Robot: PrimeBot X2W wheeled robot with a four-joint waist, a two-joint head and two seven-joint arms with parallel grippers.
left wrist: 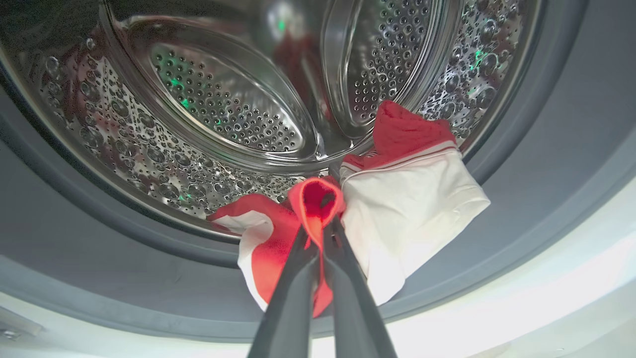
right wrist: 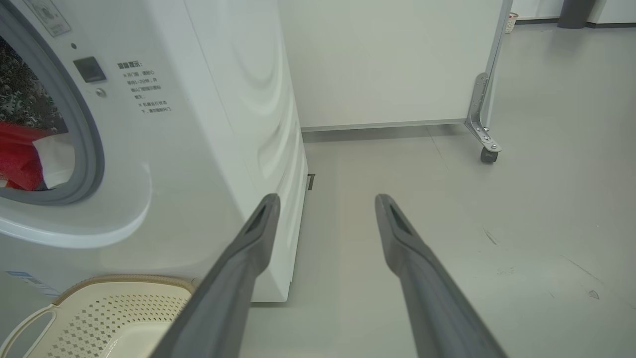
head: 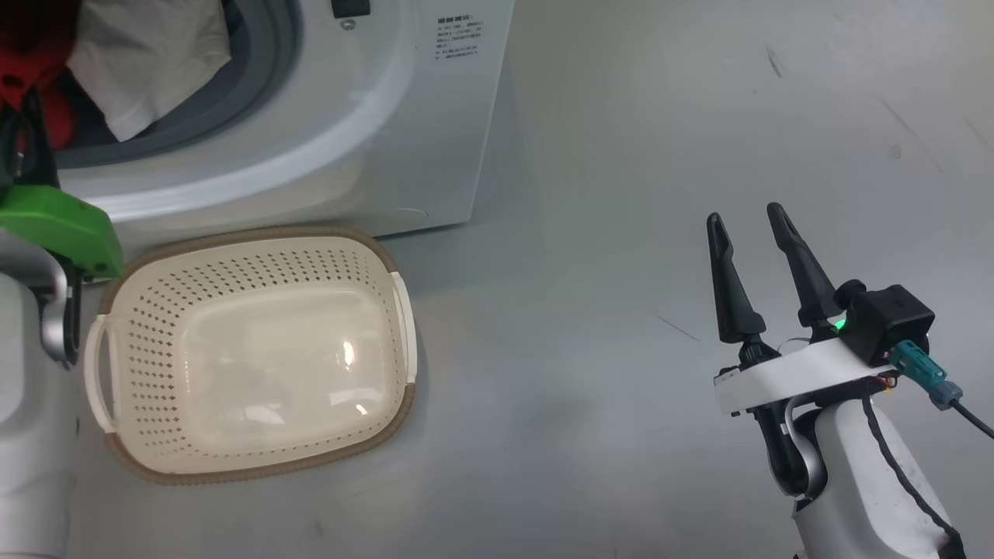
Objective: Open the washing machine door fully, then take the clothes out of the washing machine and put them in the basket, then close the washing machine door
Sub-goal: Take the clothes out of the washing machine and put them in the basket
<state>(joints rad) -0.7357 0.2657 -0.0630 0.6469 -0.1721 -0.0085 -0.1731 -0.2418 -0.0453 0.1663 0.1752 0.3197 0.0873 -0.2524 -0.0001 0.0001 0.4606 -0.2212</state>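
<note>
Clothes (left wrist: 407, 199), crumpled red and white, perhaps two pieces, pinched by left tool (left wrist: 318, 231)

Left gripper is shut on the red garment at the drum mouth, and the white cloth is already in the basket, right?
No: the white cloth lies at the drum mouth, beside the red garment the left gripper is shut on, as the left wrist view shows. The basket is empty.
</note>
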